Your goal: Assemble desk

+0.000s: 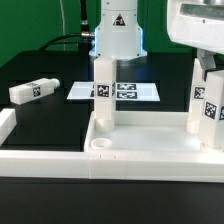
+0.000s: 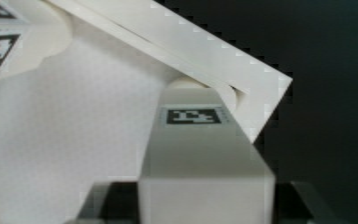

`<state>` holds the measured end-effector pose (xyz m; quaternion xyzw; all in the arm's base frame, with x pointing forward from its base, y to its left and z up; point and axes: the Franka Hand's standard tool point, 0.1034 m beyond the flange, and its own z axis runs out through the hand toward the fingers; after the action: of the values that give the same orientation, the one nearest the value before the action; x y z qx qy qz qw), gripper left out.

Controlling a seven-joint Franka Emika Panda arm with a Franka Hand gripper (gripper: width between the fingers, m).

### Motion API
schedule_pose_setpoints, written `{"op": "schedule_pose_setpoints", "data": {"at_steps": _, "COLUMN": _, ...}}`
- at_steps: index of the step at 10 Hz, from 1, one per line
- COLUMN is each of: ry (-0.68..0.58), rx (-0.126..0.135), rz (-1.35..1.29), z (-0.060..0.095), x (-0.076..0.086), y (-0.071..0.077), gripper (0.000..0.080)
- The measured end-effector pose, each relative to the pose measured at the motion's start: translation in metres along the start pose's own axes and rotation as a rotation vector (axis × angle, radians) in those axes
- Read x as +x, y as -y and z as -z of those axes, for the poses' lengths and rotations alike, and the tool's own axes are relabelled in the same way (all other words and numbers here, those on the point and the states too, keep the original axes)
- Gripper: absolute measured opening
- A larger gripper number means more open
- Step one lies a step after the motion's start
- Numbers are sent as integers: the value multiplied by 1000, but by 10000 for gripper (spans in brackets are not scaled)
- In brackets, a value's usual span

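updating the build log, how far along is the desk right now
Done: two legs stand upright in the desk top. In hand: the tool looks shut on the third leg, upright at the corner on the exterior view's right; seating unclear. Left: the fourth leg lies loose on the table, a round socket is empty.

The wide, shallow white plastic desk top looks smooth with a faint sheen. The white square-bar plastic leg has the same finish, and its black-and-white tag looks printed and matt. The black table is matt and even. The thin flat white marker board looks dull, like paper.
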<state>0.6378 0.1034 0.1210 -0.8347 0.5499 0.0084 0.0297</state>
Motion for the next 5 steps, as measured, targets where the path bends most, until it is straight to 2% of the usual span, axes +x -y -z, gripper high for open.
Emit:
{"op": "schedule_pose_setpoints", "data": {"at_steps": 2, "ry": 0, "rx": 2, "rz": -135, "z": 0, "x": -1, "y": 1, "gripper": 290}}
{"op": "schedule_pose_setpoints", "data": {"at_steps": 4, "ry": 0, "rx": 3, "rz": -162, "z": 0, "x": -1, "y": 1, "gripper": 290}}
{"op": "schedule_pose_setpoints", "data": {"at_steps": 5, "ry": 0, "rx": 2, "rz": -163, "z": 0, "x": -2, "y": 1, "gripper": 384}}
